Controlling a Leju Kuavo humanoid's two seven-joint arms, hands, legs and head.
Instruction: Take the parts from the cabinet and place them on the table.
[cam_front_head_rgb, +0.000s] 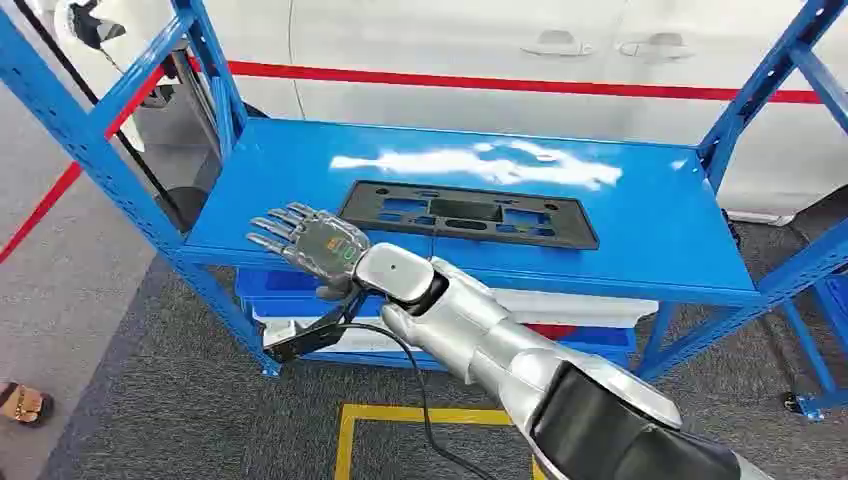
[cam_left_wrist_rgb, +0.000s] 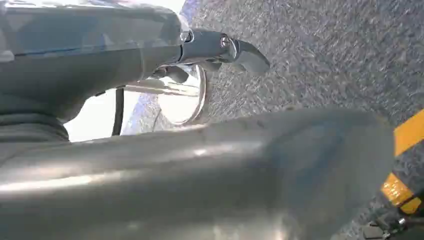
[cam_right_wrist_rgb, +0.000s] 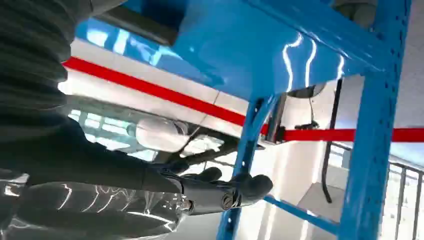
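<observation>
Nearest in the head view, the right arm (cam_front_head_rgb: 520, 350) is seen reaching up from below toward the blue shelf (cam_front_head_rgb: 640, 230). A yellow line (cam_front_head_rgb: 400, 415) is seen on the grey carpet (cam_front_head_rgb: 150, 400) beneath the arm, on the near side of the shelf. The right hand (cam_front_head_rgb: 310, 238) is held flat at the shelf's near edge, fingers (cam_front_head_rgb: 275, 228) stretched out and spread, nothing grasped in it. The hand is placed just short of the near left corner of the black plastic part (cam_front_head_rgb: 468, 213), and whether the two touch cannot be told. The part, a long flat frame with cut-outs, is laid flat on the shelf surface, roughly central and closer to the near edge than the far one.

In the right wrist view, the dark fingertips (cam_right_wrist_rgb: 250, 186) are shown extended beside a blue upright (cam_right_wrist_rgb: 245, 165) of the shelf.

In the left wrist view, the left hand (cam_left_wrist_rgb: 220, 52) is seen over the carpet, one finger pointing out; the hand is released.

Below the shelf surface, a blue bin (cam_front_head_rgb: 285, 290) is stored. Beyond the shelf, a white car (cam_front_head_rgb: 480, 60) is parked behind a red barrier tape.
</observation>
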